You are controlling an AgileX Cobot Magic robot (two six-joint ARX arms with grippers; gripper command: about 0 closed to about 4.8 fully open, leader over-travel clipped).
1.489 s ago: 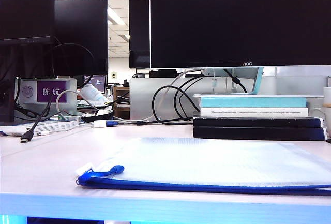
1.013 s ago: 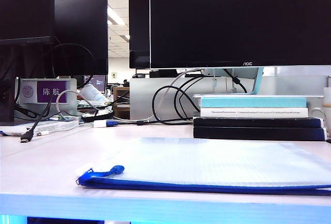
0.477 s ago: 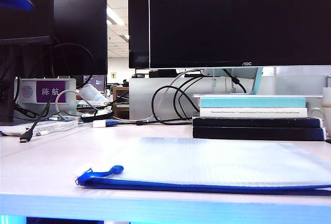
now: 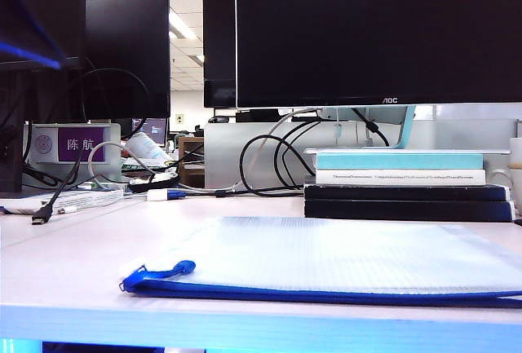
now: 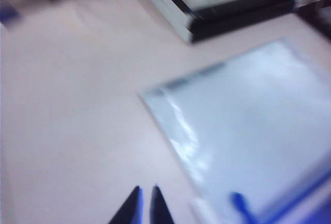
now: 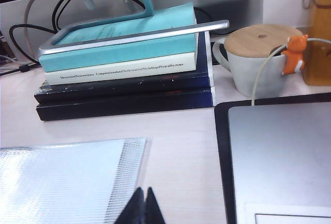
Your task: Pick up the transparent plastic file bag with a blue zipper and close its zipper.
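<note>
In the exterior view the file bag lay flat on the table, its blue zipper along the near edge, with stacked books behind it under a monitor and trailing cables. In the blurred left wrist view the left tool hovered over bare table just beside the bag's corner, tips nearly together with a thin gap. In the right wrist view the right tool was closed, empty, near the bag's far corner, with the books, a lidded mug and a laptop around.
</note>
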